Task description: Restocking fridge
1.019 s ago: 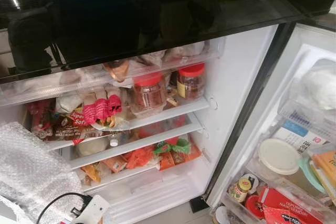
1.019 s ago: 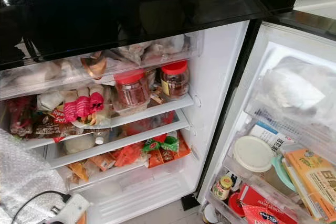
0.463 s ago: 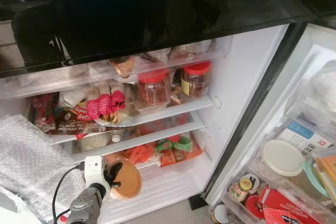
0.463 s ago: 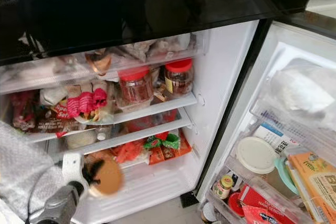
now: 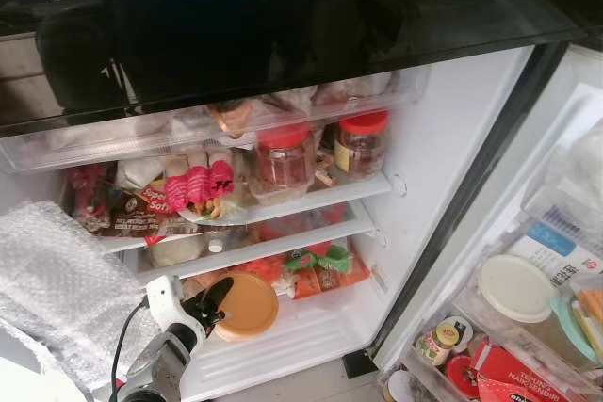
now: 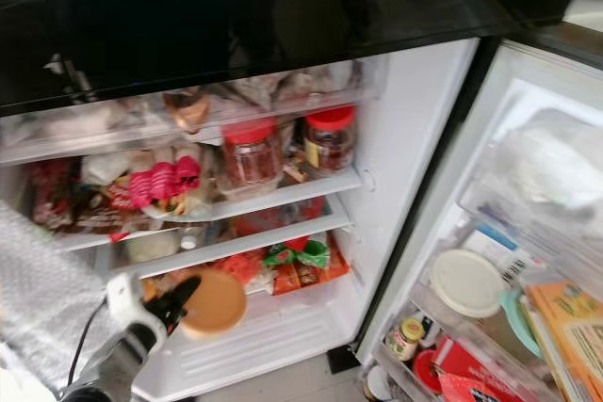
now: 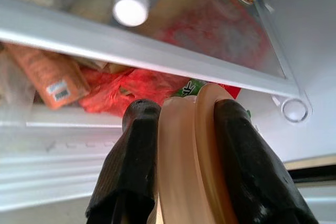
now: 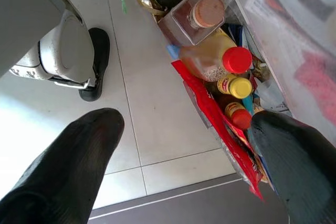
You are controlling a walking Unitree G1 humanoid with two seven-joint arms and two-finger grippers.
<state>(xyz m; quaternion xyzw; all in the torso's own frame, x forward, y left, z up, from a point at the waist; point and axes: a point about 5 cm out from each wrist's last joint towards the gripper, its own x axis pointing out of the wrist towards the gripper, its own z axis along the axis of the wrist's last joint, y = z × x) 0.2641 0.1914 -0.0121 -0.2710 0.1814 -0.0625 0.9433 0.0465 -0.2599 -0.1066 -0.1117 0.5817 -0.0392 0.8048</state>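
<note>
fridge (image 5: 443, 148): door open, shelves crowded.
left gripper (image 5: 209, 300): risen into view since a second ago — fingers clamped on the tan round container (image 5: 245, 306), now over the bottom drawer (image 5: 283, 341).
right gripper (image 8: 184, 166): idle, fingers wide.
meaning: placement likely next.

Home kitchen, open fridge (image 5: 443, 167) w/ packed shelves (jars (image 5: 362, 143), snack packs), tiled floor (image 8: 157, 129)

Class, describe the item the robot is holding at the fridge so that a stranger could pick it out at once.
Start at the open fridge and go down to its lowest level, below the shelf of red and orange packets. There the left gripper is shut on a flat round container. It is plain tan and disc-shaped, unlike the tall red-lidded jars higher up.
</note>
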